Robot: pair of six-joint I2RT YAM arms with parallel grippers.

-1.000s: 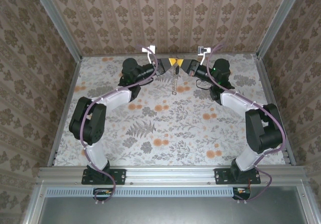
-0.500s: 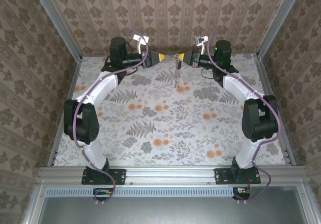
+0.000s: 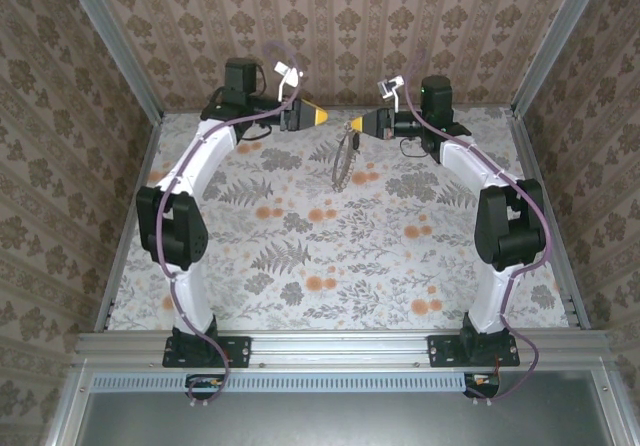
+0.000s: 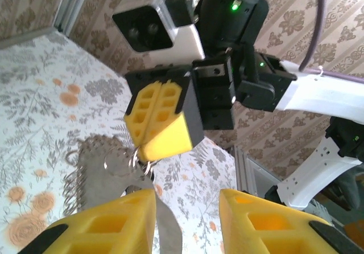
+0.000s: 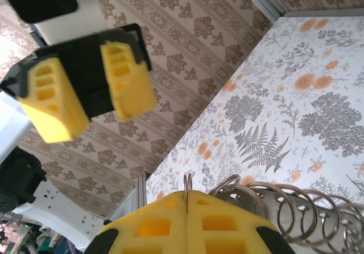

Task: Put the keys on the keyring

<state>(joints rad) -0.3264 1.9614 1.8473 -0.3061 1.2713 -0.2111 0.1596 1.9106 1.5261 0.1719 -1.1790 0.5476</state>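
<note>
My right gripper (image 3: 357,124) is shut on a thin metal split ring (image 5: 186,184), the keyring, pinched upright between its yellow pads. A string of linked metal rings (image 5: 284,205) hangs from it and shows from above as a drooping loop (image 3: 337,164) over the table. In the left wrist view the right gripper (image 4: 149,143) holds the ring (image 4: 139,158), and a flat grey strip (image 4: 162,231), part of the hanging loop, hangs blurred along my left finger. My left gripper (image 3: 320,116) faces it a short way off, open (image 4: 185,200), also open in the right wrist view (image 5: 99,117).
Both grippers hover high near the patterned back wall (image 3: 340,26). Below lies the floral tablecloth (image 3: 330,256). Aluminium frame posts (image 3: 115,41) stand at the back corners, and side walls close in left and right.
The two grippers, touching tip to tip a second ago, have separated. Both arms have stretched back. The hanging rings have swung from a straight line into a loop.
</note>
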